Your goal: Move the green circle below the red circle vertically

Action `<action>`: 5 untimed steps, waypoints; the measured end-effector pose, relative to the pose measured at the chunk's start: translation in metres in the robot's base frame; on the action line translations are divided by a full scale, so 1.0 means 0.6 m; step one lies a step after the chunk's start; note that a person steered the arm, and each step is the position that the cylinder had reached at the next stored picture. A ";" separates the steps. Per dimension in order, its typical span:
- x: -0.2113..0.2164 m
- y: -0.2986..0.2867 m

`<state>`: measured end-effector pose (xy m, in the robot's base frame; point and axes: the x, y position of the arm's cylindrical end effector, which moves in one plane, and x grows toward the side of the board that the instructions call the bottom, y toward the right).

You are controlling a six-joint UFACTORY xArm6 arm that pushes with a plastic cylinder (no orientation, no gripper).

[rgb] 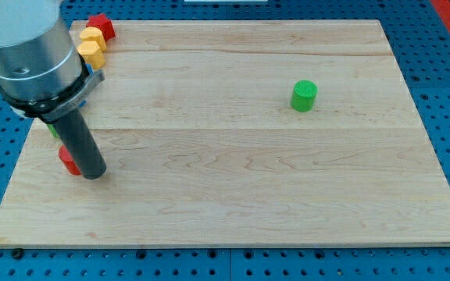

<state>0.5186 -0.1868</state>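
Note:
The green circle (304,95) stands alone on the wooden board, right of centre in the upper half. A red block (68,161), its shape mostly hidden, sits at the view's left, just behind my rod. My tip (93,175) rests on the board touching or right next to this red block on its right side, far to the left of the green circle.
Two yellow blocks (91,44) and a red block (101,26) cluster at the board's top left corner. A bit of green (54,131) and blue (87,95) show behind the arm. The board (233,195) lies on a blue perforated base.

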 end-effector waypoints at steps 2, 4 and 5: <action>-0.009 -0.057; -0.039 0.091; -0.112 0.199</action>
<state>0.4516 -0.0675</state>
